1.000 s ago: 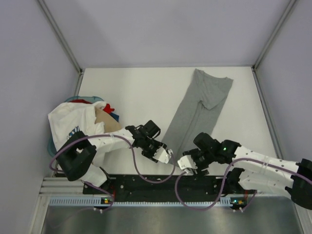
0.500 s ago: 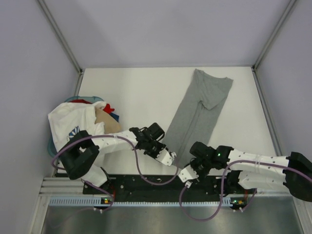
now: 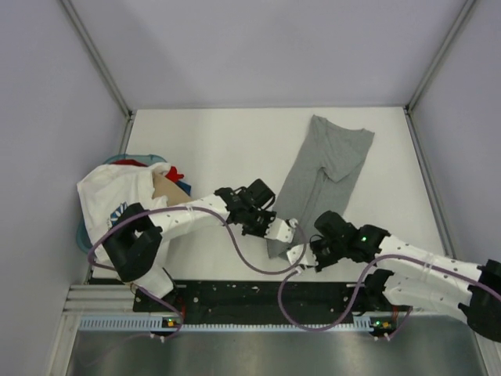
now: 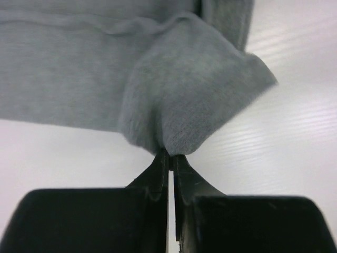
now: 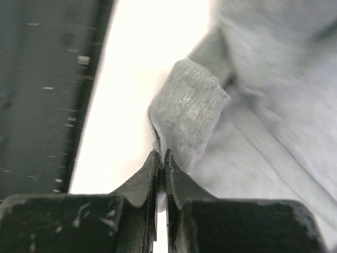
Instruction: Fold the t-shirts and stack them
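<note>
A heather-grey t-shirt (image 3: 325, 168), folded into a long strip, lies slantwise on the white table (image 3: 211, 149). My left gripper (image 3: 286, 229) is shut on its near-left corner. In the left wrist view the jaws (image 4: 169, 153) pinch a bunched fold of grey cloth (image 4: 184, 100). My right gripper (image 3: 297, 254) is shut on the near end just beside it. The right wrist view shows its tips (image 5: 161, 153) clamping the grey hem (image 5: 189, 113). More t-shirts lie heaped at the left: white (image 3: 106, 200), tan (image 3: 168, 196), red (image 3: 174, 173).
The heap rests in a teal basket (image 3: 82, 235) at the table's left edge. A black mounting rail (image 3: 258, 294) runs along the near edge, seen dark in the right wrist view (image 5: 47, 95). Grey walls and metal posts enclose the table.
Both grippers moved from the near edge onto the grey t-shirt's near end and closed on it. The shirt's near end has bunched and shifted slightly away.
</note>
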